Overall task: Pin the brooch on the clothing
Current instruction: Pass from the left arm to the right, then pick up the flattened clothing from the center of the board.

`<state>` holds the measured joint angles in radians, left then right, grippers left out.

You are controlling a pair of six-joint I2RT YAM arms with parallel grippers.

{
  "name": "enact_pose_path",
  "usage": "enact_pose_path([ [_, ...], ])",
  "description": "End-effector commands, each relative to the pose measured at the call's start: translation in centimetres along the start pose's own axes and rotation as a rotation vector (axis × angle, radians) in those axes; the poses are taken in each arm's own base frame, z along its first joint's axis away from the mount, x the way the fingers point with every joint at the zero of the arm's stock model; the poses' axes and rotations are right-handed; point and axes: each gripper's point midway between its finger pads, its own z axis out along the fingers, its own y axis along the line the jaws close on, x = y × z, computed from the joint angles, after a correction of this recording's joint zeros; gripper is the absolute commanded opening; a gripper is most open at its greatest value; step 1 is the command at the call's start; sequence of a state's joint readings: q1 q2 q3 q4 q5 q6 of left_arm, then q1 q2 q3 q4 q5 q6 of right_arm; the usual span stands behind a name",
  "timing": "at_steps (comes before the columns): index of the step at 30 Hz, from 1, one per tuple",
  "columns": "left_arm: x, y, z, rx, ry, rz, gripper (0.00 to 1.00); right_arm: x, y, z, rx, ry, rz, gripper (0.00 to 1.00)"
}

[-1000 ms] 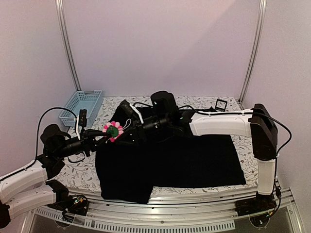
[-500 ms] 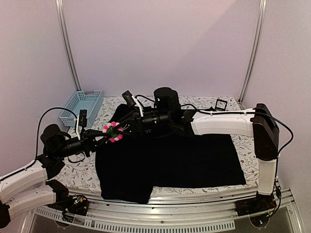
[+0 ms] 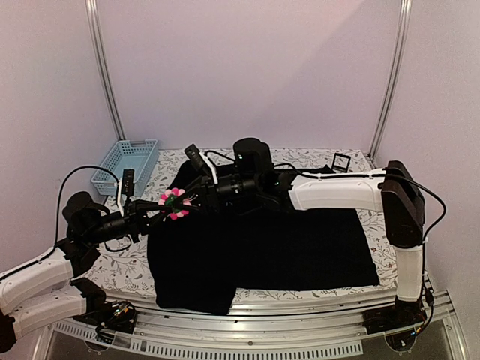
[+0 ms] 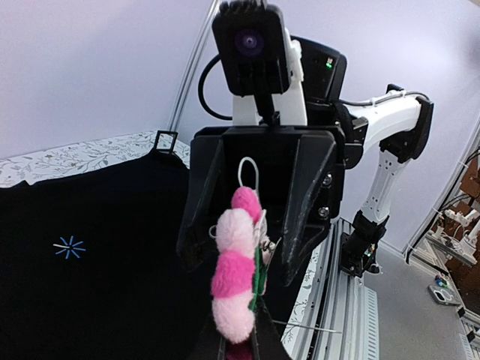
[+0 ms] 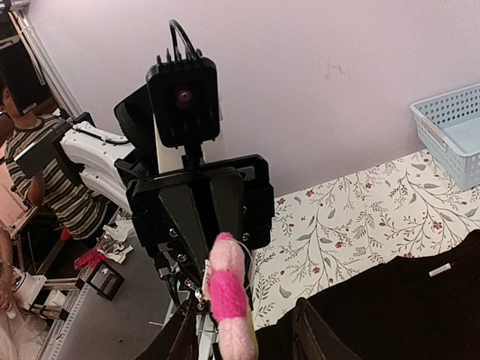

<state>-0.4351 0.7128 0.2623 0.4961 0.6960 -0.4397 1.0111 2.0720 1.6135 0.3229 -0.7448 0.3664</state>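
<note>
Right fingers (image 4: 307, 202) have narrowed around the brooch (image 4: 232, 277), still apart; left fingers (image 5: 184, 221) stay clamped on it.

brooch (image 3: 174, 204) pink petals | clothing (image 3: 300, 251) black, blue star | table (image 3: 131, 259) white floral | basket (image 3: 127, 165) blue

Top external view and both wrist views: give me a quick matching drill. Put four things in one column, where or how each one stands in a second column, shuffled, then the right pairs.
Column A
1. brooch
2. black shirt
3. blue basket
4. right gripper

Column B
a. at the far left corner of the table
b. jaws apart, one on either side of the brooch
c. pinched in the left gripper, held up off the table
d. spread out on the table

Pairs: 1-c, 2-d, 3-a, 4-b
</note>
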Motion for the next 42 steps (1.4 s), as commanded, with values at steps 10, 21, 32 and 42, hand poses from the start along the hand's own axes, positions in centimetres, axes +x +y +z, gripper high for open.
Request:
enact_pose_path([
  [10, 0.0, -0.5, 0.0, 0.02, -0.005, 0.005, 0.0, 0.0, 0.4, 1.2, -0.047, 0.005, -0.013, 0.09],
  [21, -0.2, -0.5, 0.0, 0.014, -0.012, 0.004, 0.0, 0.1, 0.4, 0.9, -0.037, 0.022, -0.023, 0.0],
  [32, -2.6, -1.3, 0.3, -0.01, 0.076, 0.152, 0.8, -1.9, -6.4, -4.0, 0.256, -0.044, 0.158, 0.0],
  [42, 5.4, 3.5, -2.5, 0.031, 0.858, 0.62, 0.76, -0.1, -12.9, -8.8, 0.406, -0.138, 0.357, 0.0],
])
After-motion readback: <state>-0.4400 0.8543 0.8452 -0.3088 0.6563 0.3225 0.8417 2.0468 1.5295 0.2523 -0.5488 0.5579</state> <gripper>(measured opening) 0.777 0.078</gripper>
